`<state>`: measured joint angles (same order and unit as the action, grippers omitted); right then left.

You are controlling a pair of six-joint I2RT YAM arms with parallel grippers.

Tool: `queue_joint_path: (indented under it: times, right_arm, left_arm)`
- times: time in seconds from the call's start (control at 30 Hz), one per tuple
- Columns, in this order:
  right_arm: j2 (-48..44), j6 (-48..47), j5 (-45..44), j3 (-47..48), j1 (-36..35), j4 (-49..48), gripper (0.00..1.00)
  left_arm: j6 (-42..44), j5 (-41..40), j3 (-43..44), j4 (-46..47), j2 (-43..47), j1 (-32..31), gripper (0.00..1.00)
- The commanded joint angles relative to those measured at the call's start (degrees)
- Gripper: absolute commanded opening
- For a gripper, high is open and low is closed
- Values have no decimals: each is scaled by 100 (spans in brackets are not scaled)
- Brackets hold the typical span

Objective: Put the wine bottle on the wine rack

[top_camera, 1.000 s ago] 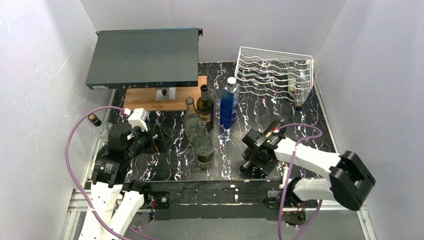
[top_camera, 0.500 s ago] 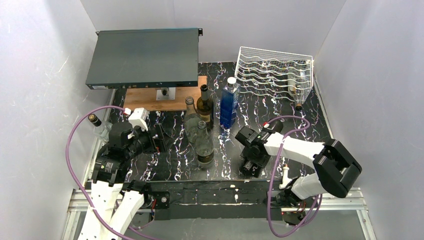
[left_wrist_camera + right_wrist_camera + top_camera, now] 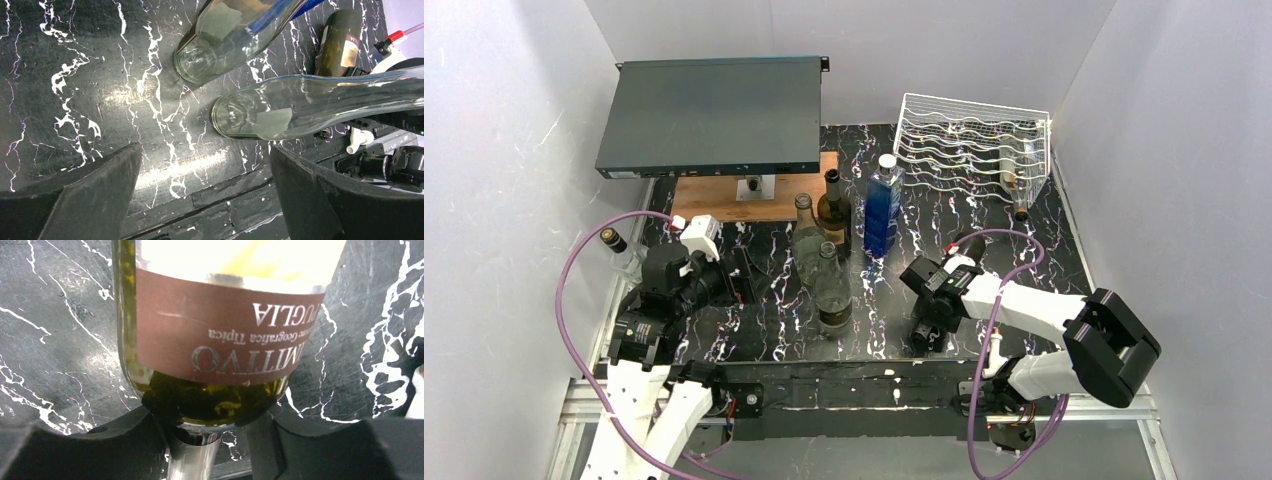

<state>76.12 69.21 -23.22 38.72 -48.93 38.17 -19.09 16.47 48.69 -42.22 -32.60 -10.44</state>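
Observation:
The wine bottle [image 3: 220,325], dark green glass with a brown label, lies on the black marbled table. In the right wrist view its neck runs down between my right gripper's [image 3: 210,412] jaws. The left finger [image 3: 125,440] is against the neck, and a strip of table shows between the neck and the right finger [image 3: 320,445]. From above, that gripper [image 3: 927,325] covers most of the bottle. The white wire wine rack [image 3: 972,140] stands at the back right with one bottle [image 3: 1014,185] in it. My left gripper [image 3: 205,150] hangs open over bare table at the front left [image 3: 744,275].
Two clear bottles [image 3: 831,290] [image 3: 807,235], a dark bottle [image 3: 832,212] and a blue bottle [image 3: 882,205] stand mid-table. A dark metal box [image 3: 709,115] sits on a wooden board [image 3: 744,200] at the back left. White walls close in three sides.
My right arm has shifted left and settled over the lying bottle, and its jaws have narrowed round the neck. The left arm has not moved.

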Motion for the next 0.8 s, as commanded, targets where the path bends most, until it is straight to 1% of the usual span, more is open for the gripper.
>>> queue_joint_path:
  times: [0.0, 0.07, 0.2, 0.27, 0.33, 0.43, 0.47, 0.63, 0.77]
  right_arm:
    - [262, -498, -322, -224, 15, -567, 46]
    - [237, -563, -382, -224, 15, -532, 36]
    - [102, -786, -360, -309, 14, -635, 23]
    - [3, -888, -367, -335, 15, -638, 20]
    - [-80, -985, -338, -477, 15, -848, 17]
    - [-112, -1233, -288, -396, 32, -893, 4]
    - [-95, -1328, -284, -327, 32, -844, 1]
    - [-72, -1706, -209, -176, 32, -687, 1]
    - [-291, -1886, -147, -255, 41, -700, 1]
  left_arm:
    - [11, -45, -26, -15, -37, 57, 99]
    - [10, -39, -26, -15, -35, 75, 99]
    - [11, -39, -26, -15, -63, 77, 99]
    - [11, -31, -27, -17, -75, 77, 99]
    - [10, -21, -27, -12, -43, 72, 99]
    - [11, -30, -34, -6, -10, 77, 99]
    - [11, -30, -35, -10, -5, 77, 99]
    - [11, -6, -35, -6, -2, 77, 99]
    - [11, -3, -35, -6, -9, 77, 99]
